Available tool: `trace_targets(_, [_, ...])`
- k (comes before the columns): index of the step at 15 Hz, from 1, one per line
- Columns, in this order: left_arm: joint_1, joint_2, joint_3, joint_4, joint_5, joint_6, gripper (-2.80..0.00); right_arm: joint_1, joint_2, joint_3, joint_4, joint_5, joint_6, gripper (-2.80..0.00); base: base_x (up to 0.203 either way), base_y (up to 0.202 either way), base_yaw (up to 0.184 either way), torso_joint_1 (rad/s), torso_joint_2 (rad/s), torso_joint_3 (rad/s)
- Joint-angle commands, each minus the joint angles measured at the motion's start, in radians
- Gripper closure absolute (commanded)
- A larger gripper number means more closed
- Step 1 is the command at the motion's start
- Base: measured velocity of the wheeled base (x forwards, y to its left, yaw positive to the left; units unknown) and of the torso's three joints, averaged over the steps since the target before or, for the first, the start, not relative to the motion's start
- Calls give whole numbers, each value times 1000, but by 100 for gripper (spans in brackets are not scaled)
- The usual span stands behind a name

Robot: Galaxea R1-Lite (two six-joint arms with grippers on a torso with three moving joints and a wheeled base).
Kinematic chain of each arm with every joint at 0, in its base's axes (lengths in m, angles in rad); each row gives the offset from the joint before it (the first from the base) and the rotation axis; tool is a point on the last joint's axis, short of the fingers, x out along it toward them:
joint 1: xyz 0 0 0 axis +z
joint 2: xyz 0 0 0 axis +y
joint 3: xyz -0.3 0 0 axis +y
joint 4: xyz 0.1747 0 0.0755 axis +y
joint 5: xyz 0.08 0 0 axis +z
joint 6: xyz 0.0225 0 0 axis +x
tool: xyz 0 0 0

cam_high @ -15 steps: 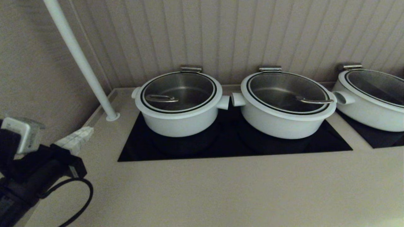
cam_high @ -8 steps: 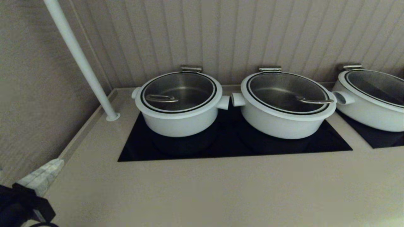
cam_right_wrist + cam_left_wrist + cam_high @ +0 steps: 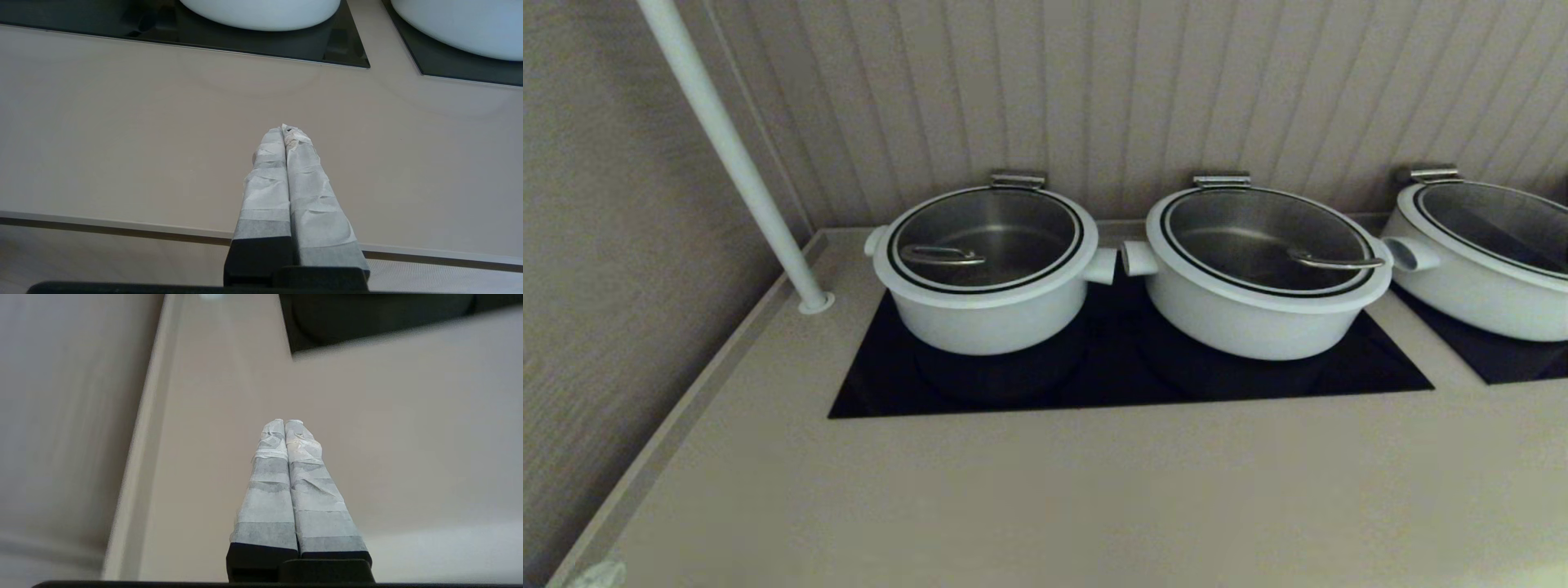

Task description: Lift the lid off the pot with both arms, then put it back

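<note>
Three near-identical white pots sit on the desk; the pot (image 3: pixel 988 314) in question is judged to be the leftmost, at about 11 o'clock in the head view, with the lid (image 3: pixel 985 238) seated on it. The left gripper (image 3: pixel 284 422) hangs low at 7 o'clock, the right gripper (image 3: pixel 284 128) before the black cooktop (image 3: pixel 245 41), each with jaws pressed together. The likely risks are reaching for a lookalike pot, or uneven lifting by the two arms tilting the glass lid so it slips.
</note>
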Motion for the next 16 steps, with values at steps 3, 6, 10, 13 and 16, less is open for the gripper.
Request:
trace_targets(3, [-13,-249,0,196,-2,-1,0,0,2,1,1,1,-1,0,0,0,0,0,0,0])
trace_targets(6, [-24,-362,-6,255,-8,-2,0,0,2,-1,1,1,-1,0,0,0,0,0,0,0])
trace_targets(10, [-27,-384,-5,257,-2,-58,0,0,2,0,1,1,-1,0,0,0,0,0,0,0])
trace_targets(13, [-28,-385,-3,257,0,-77,0,0,2,-1,1,1,-1,0,0,0,0,0,0,0])
trace_targets(16, [-28,-386,-3,257,-2,-72,0,0,2,-1,1,1,-1,0,0,0,0,0,0,0])
